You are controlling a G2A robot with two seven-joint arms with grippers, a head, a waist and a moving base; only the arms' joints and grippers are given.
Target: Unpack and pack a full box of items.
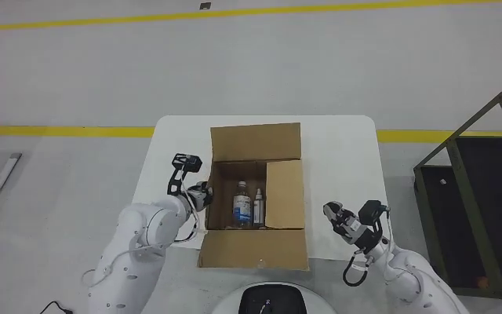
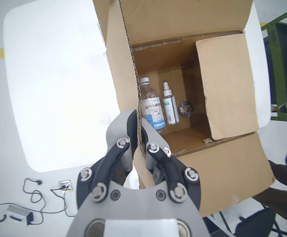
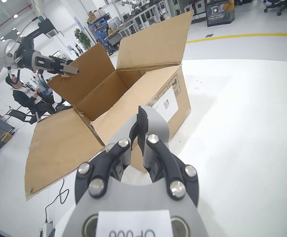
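Left claw [image 2: 138, 130] pinching flap [image 2: 121, 67], box [image 2: 157, 53] open

— What's the floor like?
— A pale grey floor [image 1: 259, 63], glossy, crossed by yellow lines [image 1: 70, 131]. A white table [image 1: 337, 149] with rounded corners stands on it.
— And around it?
— A dark green metal frame [image 1: 459, 131] to one side. Far off, there's shelving [image 3: 134, 20] and a potted plant [image 3: 81, 37] under ceiling lights [image 3: 15, 16].
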